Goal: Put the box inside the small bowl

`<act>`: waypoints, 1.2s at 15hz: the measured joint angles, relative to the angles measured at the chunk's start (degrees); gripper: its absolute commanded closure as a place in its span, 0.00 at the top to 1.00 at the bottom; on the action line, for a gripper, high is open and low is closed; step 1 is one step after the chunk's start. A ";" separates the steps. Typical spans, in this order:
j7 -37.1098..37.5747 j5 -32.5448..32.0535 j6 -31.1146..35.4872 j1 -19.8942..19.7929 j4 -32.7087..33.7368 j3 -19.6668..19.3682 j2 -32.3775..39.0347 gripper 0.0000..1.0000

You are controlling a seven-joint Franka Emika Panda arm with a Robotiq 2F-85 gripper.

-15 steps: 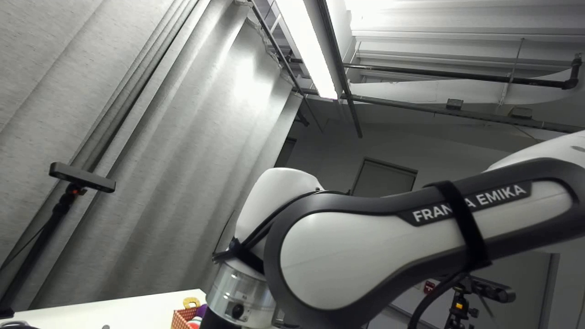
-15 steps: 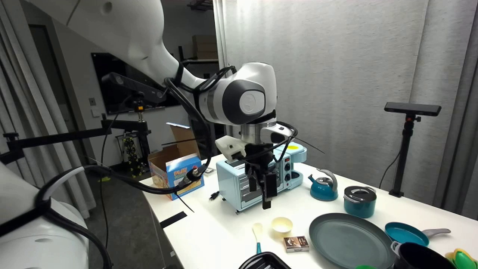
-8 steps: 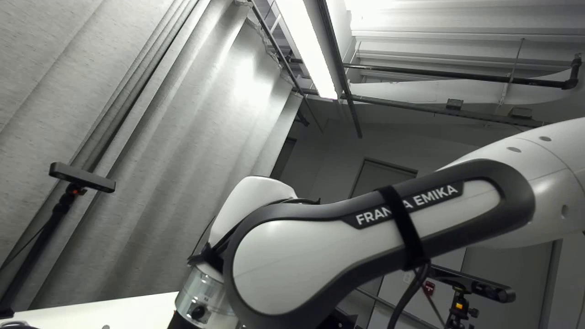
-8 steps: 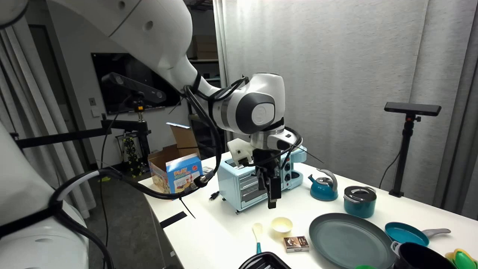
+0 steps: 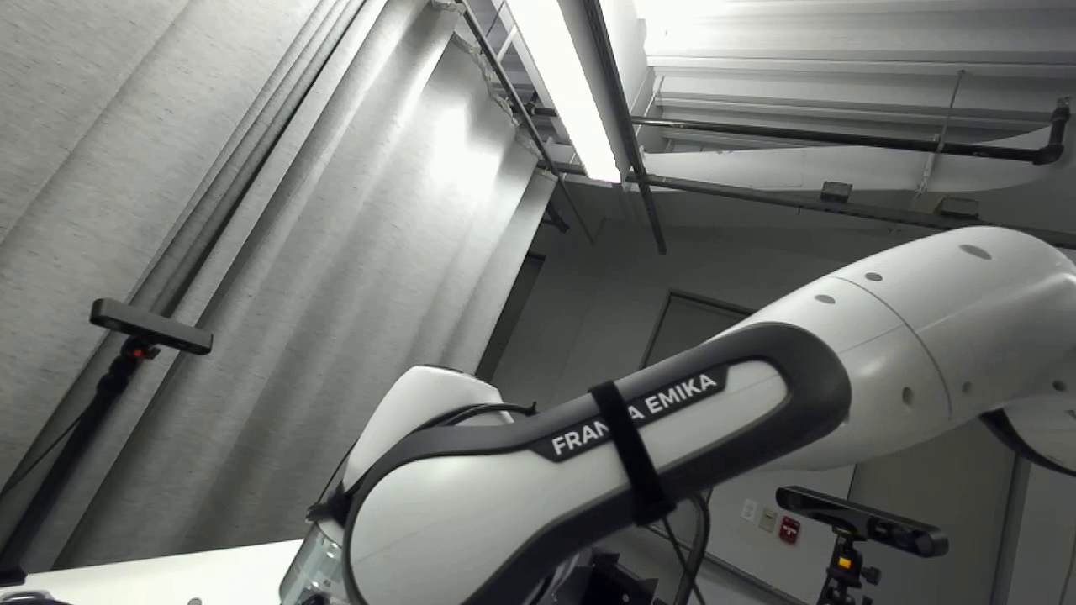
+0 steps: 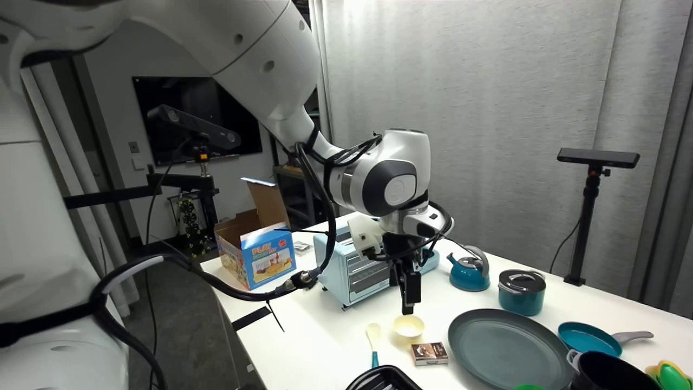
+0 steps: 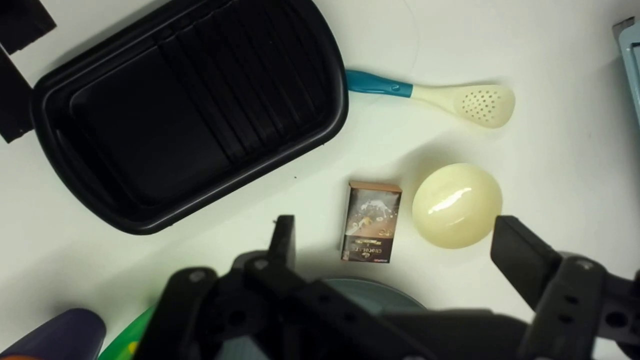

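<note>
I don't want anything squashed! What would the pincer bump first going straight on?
Probably the box, which the open pincer frames in the wrist view; with depth unclear, though, maybe the bowl first.

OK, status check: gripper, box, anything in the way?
Gripper open, holding nothing. Box on table beside small bowl, not yet inside. Gray plate near box, might crowd the grasp.

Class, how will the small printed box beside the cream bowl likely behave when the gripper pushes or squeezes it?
The box lies flat on a broad face, so a push would probably slide it rather than tip it. Its straight edges and crisp corners suggest it is fairly stiff. Its contents are hidden, so its weight is uncertain.
</note>
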 measured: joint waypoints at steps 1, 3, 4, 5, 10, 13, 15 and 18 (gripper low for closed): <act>0.01 0.00 0.55 0.00 0.36 -0.26 0.92 1.00; 0.04 0.00 1.53 0.00 1.13 -0.73 2.67 1.00; 0.04 0.00 2.03 0.01 1.49 -0.94 3.50 1.00; 0.04 0.00 2.63 0.02 1.79 -1.13 4.27 1.00; 0.33 0.00 5.33 0.53 2.92 -2.21 7.44 1.00; 0.68 0.00 7.17 1.13 3.07 -2.82 8.94 1.00; 0.82 0.00 8.05 1.58 3.15 -3.16 10.00 1.00; 0.89 -0.01 8.48 2.45 3.55 -3.96 11.56 1.00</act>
